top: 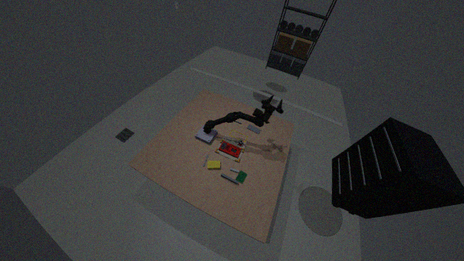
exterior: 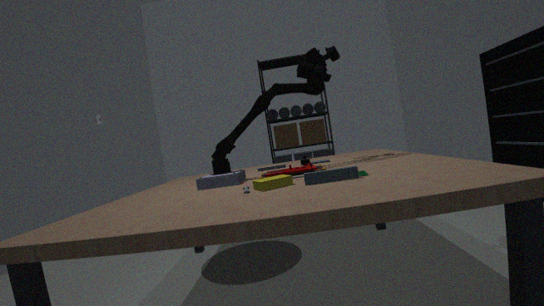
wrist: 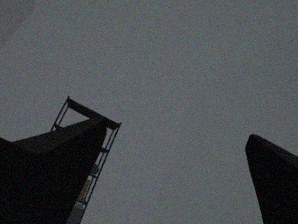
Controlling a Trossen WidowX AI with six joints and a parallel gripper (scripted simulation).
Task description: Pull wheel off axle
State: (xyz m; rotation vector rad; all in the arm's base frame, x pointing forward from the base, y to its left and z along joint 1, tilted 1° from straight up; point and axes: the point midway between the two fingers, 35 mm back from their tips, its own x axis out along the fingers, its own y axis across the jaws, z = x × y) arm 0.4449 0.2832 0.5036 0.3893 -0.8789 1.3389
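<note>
Above the surface [top: 177,159] [exterior: 166,208], the pincer [top: 277,99] [exterior: 332,65] [wrist: 180,133] hangs wide, gripping nothing; the dark wheel [top: 240,142] [exterior: 305,160] apparently sits on its axle (too small to be sure). Approach comes first: descend, straddle, grasp, pull upward.

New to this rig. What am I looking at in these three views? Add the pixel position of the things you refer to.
One jointed black arm on a pale base block [top: 210,138] [exterior: 220,180]. Top view looks down from above; exterior looks across the table [top: 170,167] [exterior: 166,216] from near its edge; wrist looks out past the fingers.

On the table: a red piece [top: 231,149] with a small dark upright part, a yellow block [top: 213,164] [exterior: 273,183], a green piece [top: 241,176] [exterior: 363,173], some greyish bars.

The end effector [top: 275,101] [wrist: 180,133] is raised, open and holding nothing.
</note>
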